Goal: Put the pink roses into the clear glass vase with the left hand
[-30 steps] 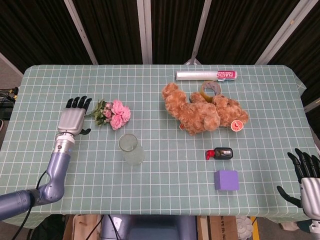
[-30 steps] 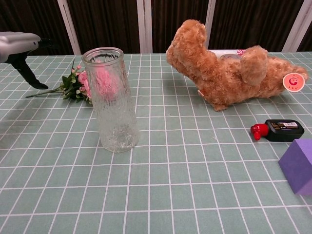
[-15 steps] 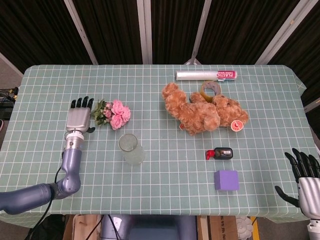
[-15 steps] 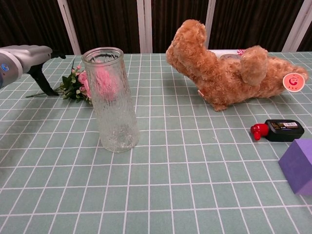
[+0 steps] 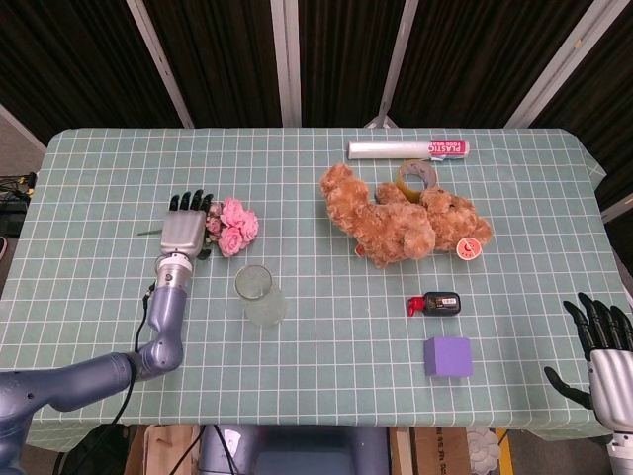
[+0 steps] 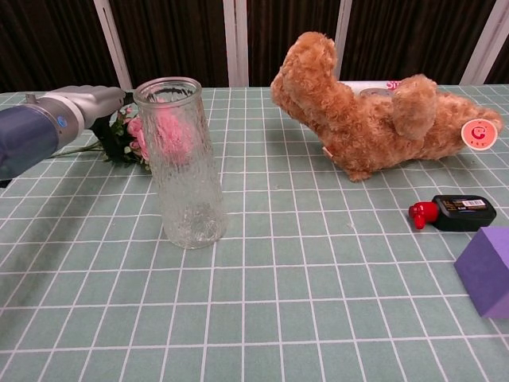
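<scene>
The pink roses (image 5: 233, 227) lie flat on the checked cloth left of centre, stems pointing left; in the chest view the roses (image 6: 140, 130) show partly behind the vase. A clear glass vase (image 5: 260, 295) stands upright just in front of them, and the vase (image 6: 182, 162) fills the left of the chest view. My left hand (image 5: 182, 230) hovers flat over the leafy stems, fingers extended and apart, holding nothing. In the chest view the forearm and hand show beside the flowers. My right hand (image 5: 603, 341) hangs open off the table's near right corner.
A brown teddy bear (image 5: 404, 224) lies right of centre, with a tape roll (image 5: 419, 177) and a plastic wrap roll (image 5: 407, 149) behind it. A small black bottle with a red cap (image 5: 434, 304) and a purple cube (image 5: 448, 356) sit on the near right.
My left hand has slid rightward from beside the stems to over the leafy end of the bouquet. The roses and vase have not moved. The right hand has barely shifted.
</scene>
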### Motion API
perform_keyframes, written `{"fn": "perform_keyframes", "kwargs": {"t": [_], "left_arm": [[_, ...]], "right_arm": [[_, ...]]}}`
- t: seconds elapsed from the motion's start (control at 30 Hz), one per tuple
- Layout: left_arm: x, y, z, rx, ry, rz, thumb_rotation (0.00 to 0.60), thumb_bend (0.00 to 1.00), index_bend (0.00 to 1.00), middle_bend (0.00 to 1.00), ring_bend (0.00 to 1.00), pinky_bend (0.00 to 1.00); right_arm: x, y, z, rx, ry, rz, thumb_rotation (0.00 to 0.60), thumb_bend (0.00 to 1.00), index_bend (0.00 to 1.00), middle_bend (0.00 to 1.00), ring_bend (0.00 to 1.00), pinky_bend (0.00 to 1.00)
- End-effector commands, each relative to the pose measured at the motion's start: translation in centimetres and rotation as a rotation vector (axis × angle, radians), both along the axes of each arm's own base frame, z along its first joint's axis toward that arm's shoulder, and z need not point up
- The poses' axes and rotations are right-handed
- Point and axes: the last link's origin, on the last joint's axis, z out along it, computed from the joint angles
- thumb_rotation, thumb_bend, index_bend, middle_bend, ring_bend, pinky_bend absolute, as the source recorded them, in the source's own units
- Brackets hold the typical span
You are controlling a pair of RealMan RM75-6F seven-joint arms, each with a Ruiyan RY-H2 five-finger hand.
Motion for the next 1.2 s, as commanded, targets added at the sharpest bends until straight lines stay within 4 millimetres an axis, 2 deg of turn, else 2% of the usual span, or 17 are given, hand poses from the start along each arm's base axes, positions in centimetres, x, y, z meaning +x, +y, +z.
{"fn": "perform_keyframes", "kwargs": {"t": [0.03,0.2,0.33,0.6,0.8,0.97,1.07,1.2], "left_arm": [[0.5,0.1,-0.7,-0.010,0.009,-0.014,0.600,0.25,0.05,0.01,0.00,0.04],[0.9,0.2,-1.5,-0.019,0.047,-0.011,0.600,0.26,0.06,0.03,0.00,0.10],[1.0,0.3,-1.8,-0.013,0.078,-0.003,0.600,0.30,0.09,0.10,0.05,0.16],[1.2,0.4,-2.6,-0.004,0.114,-0.015,0.600,0.31,0.14,0.16,0.13,0.24],[1.3,0.7,-3.3,0.027,0.162,-0.044,0.600,0.34,0.21,0.25,0.21,0.33],[1.4,0.9,-3.5,0.064,0.163,-0.070,0.600,0.43,0.33,0.39,0.33,0.45],[1.3,0.9,-3.4,0.092,0.176,-0.095,0.600,0.46,0.38,0.44,0.36,0.48],[0.8,0.9,-3.2,0.108,0.186,-0.094,0.600,0.48,0.40,0.45,0.38,0.50]], "right_arm": [[0.0,0.0,0.0,0.000,0.001,-0.002,0.600,0.22,0.11,0.05,0.00,0.00],[0.0,0.0,-0.1,0.001,0.002,-0.003,0.600,0.22,0.11,0.05,0.00,0.00],[0.1,0.1,0.0,-0.006,-0.001,0.002,0.600,0.22,0.11,0.05,0.00,0.00],[0.0,0.2,0.1,-0.017,-0.006,0.000,0.600,0.22,0.11,0.05,0.00,0.00],[0.0,0.1,0.2,-0.020,-0.008,-0.004,0.600,0.22,0.14,0.05,0.00,0.00],[-0.1,0.2,0.2,-0.022,-0.009,-0.007,0.600,0.22,0.14,0.05,0.00,0.00],[0.0,0.2,0.2,-0.023,-0.010,-0.004,0.600,0.22,0.14,0.05,0.00,0.00],[0.0,0.3,0.4,-0.028,-0.013,-0.004,0.600,0.22,0.15,0.05,0.00,0.00]]}}
